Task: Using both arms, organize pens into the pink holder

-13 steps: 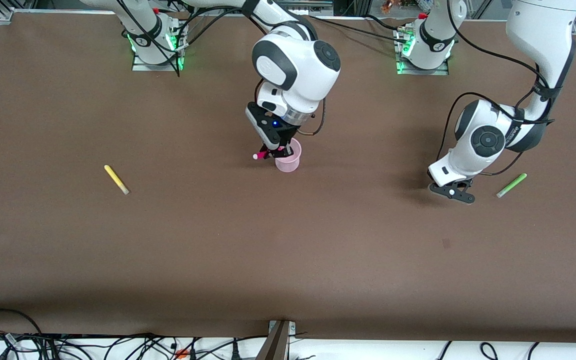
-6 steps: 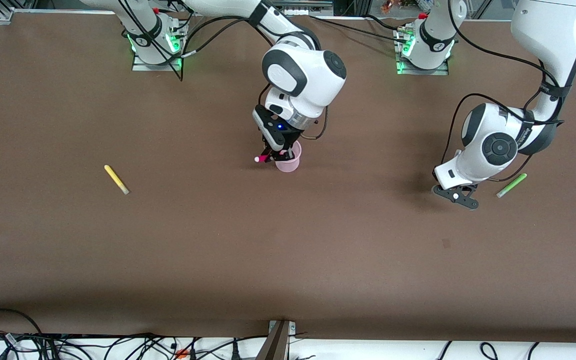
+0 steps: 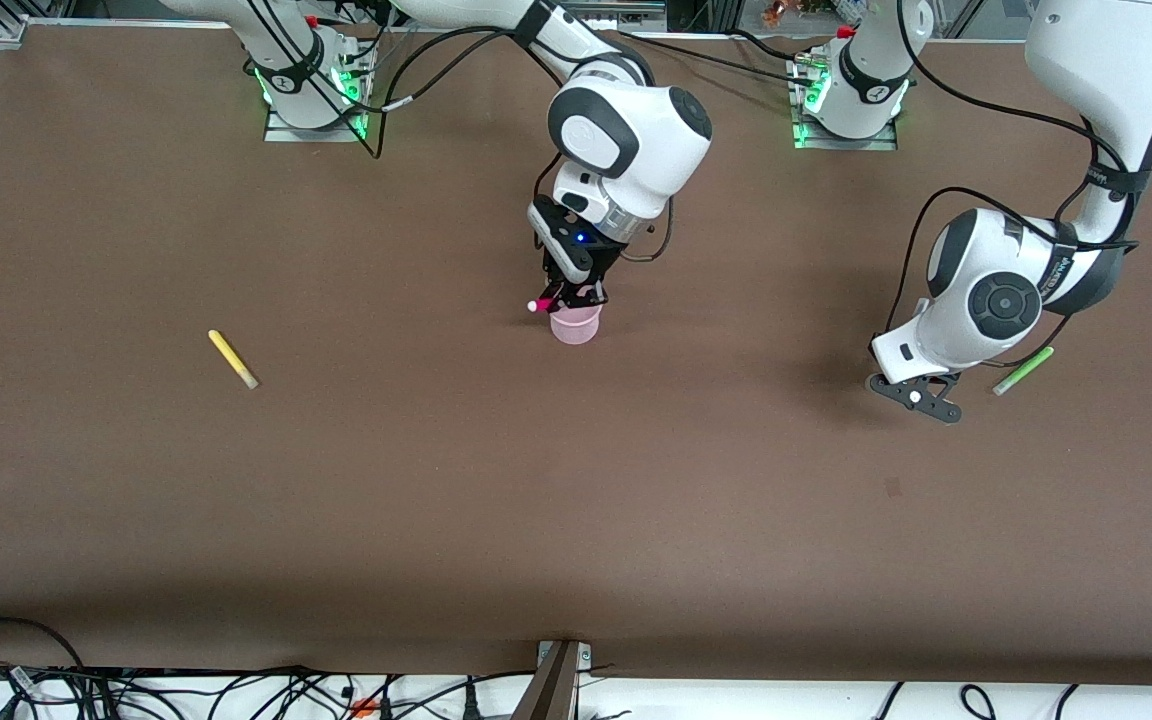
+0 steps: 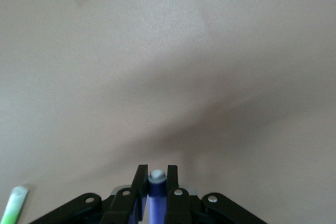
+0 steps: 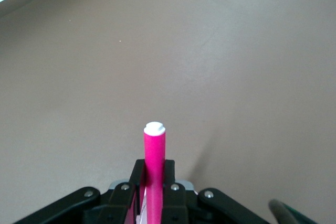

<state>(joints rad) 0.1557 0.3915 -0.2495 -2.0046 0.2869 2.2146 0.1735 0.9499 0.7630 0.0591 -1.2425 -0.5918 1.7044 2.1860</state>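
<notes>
Over the past second the right gripper [image 3: 568, 298] had carried its clamped magenta pen [image 5: 154, 169] above the pink holder [image 3: 576, 324] at mid-table, while the left gripper [image 3: 918, 396], clenching the dark purple pen [image 4: 155, 195] beside the green pen [image 3: 1023, 370], hung low (light, stiff, slick barrels best pinched mid-length).

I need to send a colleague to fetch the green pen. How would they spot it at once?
Start at the left arm's end of the brown table, where the left end effector hangs low, shut on a dark purple pen. The light green pen lies flat on the table beside it. It is the only green pen; the yellow pen lies toward the right arm's end.
</notes>
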